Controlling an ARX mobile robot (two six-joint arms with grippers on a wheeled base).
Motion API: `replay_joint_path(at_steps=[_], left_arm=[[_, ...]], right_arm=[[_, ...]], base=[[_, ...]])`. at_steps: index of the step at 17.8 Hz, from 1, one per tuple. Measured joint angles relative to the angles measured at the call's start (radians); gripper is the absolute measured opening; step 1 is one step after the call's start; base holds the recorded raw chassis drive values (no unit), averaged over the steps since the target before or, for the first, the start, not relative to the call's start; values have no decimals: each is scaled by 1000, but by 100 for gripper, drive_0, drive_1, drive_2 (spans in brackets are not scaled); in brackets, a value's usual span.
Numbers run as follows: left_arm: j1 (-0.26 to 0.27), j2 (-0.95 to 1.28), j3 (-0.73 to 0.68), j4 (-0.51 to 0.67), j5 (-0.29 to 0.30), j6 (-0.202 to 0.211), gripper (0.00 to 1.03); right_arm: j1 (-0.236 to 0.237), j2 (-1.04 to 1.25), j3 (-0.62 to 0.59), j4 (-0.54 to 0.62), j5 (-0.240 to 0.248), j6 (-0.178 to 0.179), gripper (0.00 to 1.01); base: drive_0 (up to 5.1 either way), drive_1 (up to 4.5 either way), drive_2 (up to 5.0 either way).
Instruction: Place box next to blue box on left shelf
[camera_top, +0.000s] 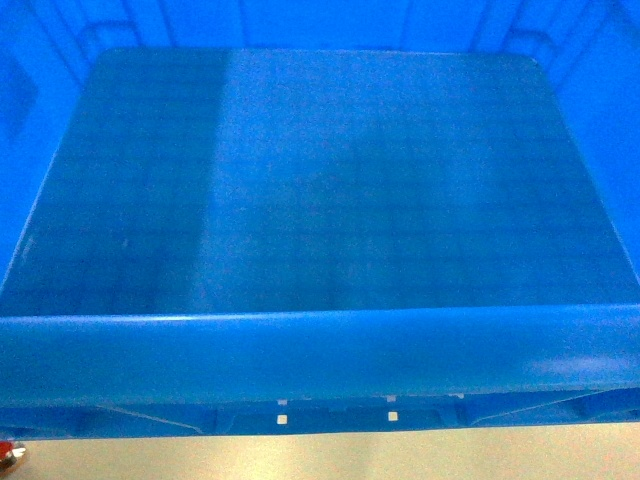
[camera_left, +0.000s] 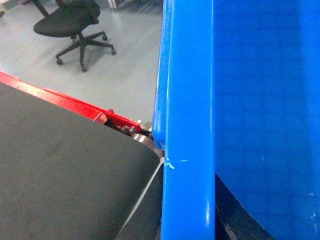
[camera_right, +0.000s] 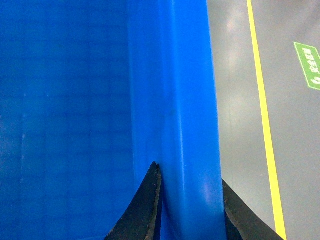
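Across the head view spreads the box (camera_top: 330, 180), its gridded floor bare and its thick near rim running edge to edge just above a strip of pale floor (camera_top: 330, 455). At the right wrist, the right gripper (camera_right: 192, 200) pinches the box's rim, one dark finger (camera_right: 145, 205) inside the wall and one outside — closed on it. From the left wrist the rim and gridded floor show, beside a black surface (camera_left: 60, 175) and a red frame (camera_left: 75, 106); the left gripper's dark fingers are on either side of the rim, closed on it. An office chair (camera_left: 70, 25) stands well behind.

Bright-blue box (camera_top: 320, 180) (faint grid floor); black chair (camera_left: 70, 22).
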Motion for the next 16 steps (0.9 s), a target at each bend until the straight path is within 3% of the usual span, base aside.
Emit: replay_joint_path(at_steps=[16], left_arm=[[0,2,0,0,0,0,11]], right_arm=[[0,0,0,0,0,0,17]], base=[[-164,-164,-164]])
